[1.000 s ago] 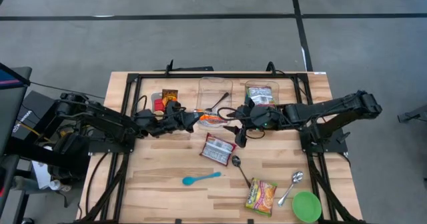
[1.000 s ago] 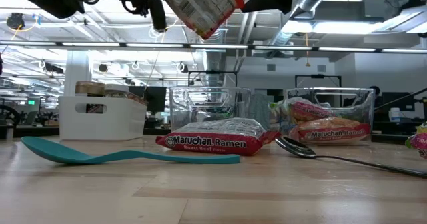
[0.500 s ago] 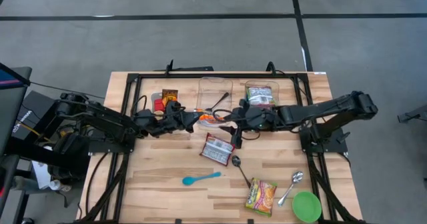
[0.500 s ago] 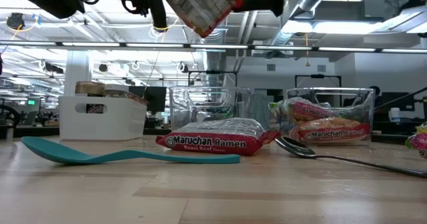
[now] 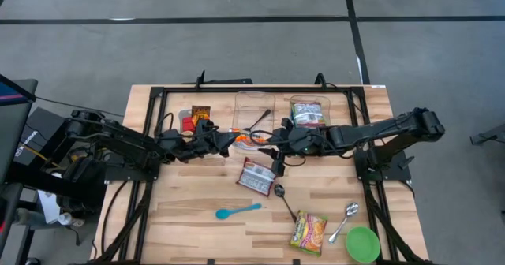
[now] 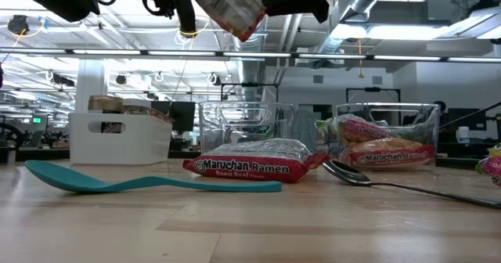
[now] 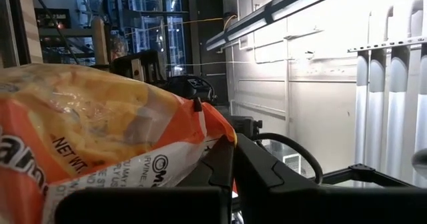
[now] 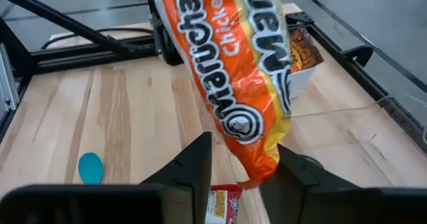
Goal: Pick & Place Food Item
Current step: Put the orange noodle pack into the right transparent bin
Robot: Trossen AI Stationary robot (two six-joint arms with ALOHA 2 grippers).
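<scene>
Hanging in the air above the middle of the wooden table (image 5: 181,210), an orange ramen packet (image 5: 249,139) is clamped at one end by the left gripper (image 5: 229,139), whose jaws are pressed shut on the wrapper; the left wrist view shows the crinkled orange and yellow pack (image 7: 100,137) filling the space beside its dark fingers (image 7: 220,174). Opposite it, the right gripper (image 5: 276,141) has its 2 fingers (image 8: 193,164) standing on either side of the packet's free end (image 8: 247,84), narrow but with a gap visible between pad and wrapper on at least 1 side, so I cannot tell whether they grip it. From table height the pack (image 6: 233,5) shows tilted, well clear of the board, between the 2 arms. Directly below it lies a red roast beef ramen packet (image 5: 257,175), with a metal spoon (image 5: 282,197) just beside it and a teal spoon (image 5: 237,210) nearer the front edge. Behind stand 2 clear bins: the middle bin (image 5: 254,113) holds a utensil, and the right bin (image 5: 308,111) holds more ramen. A white box (image 5: 193,119) of small items sits left of them. A green bowl (image 5: 362,244), a second metal spoon (image 5: 345,220) and a pink and yellow noodle packet (image 5: 308,232) lie at the front right.
</scene>
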